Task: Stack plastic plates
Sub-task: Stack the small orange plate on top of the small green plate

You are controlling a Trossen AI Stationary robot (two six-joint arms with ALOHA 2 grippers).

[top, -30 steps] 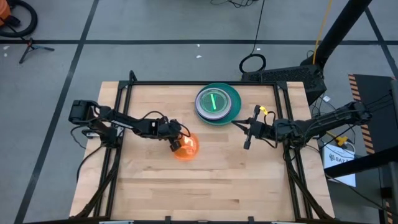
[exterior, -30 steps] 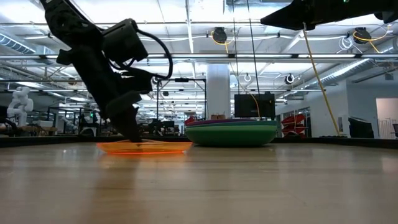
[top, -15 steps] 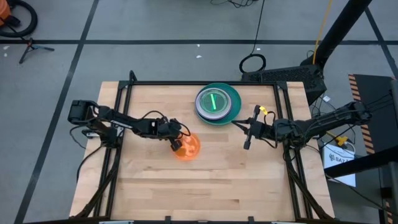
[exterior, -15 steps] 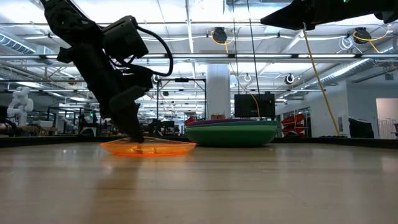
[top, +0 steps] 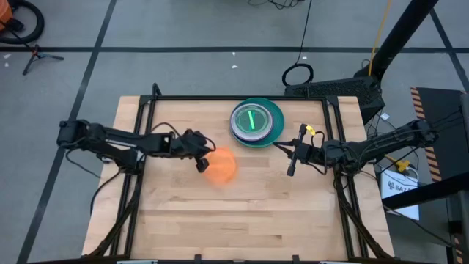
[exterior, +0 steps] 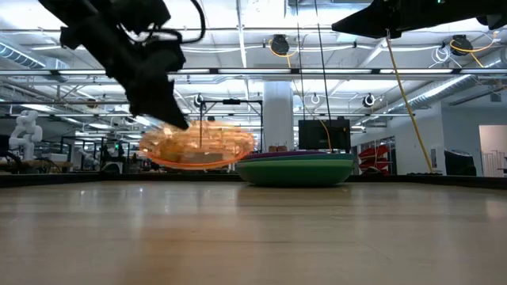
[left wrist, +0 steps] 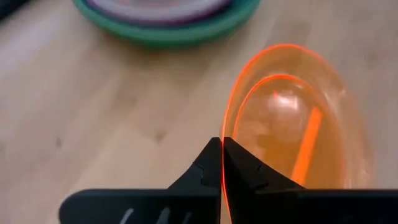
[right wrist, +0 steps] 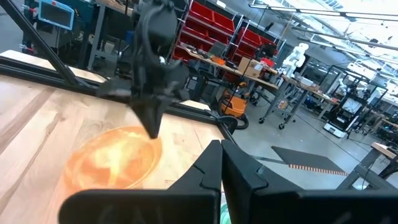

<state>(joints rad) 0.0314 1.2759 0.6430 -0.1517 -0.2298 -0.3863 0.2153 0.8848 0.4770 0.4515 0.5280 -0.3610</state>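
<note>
An orange see-through plate (top: 220,166) is in the air over the middle of the table, held by my left gripper (top: 202,163), which is shut on it. In the low view the orange plate (exterior: 198,146) floats clear of the wood below the left gripper (exterior: 178,120). A stack of plates (top: 256,122) rests on its teal bottom plate near the table's far edge; in the low view the stack (exterior: 297,168) shows a purple plate above the teal one. My right gripper (top: 291,171) waits shut, right of the stack, above the table. My left gripper pinches the orange plate's rim (left wrist: 224,127) on its left side between the two fingers (left wrist: 208,167). The fingers slant down from the table's left. The plate is lifted clear of the table, roughly level, and reaches out to the right of the fingers.
Bare wood lies all around the lifted plate and toward the near edge (top: 234,235). A black frame rail (top: 234,98) runs along the far edge behind the stack. My right arm (top: 352,152) reaches in from the right edge.
My left gripper has shut on the orange plate and risen with it, and has moved slightly toward the far edge. The plate, which lay flat on the table a second ago, first tipped up at the held rim and is now lifted clear.
</note>
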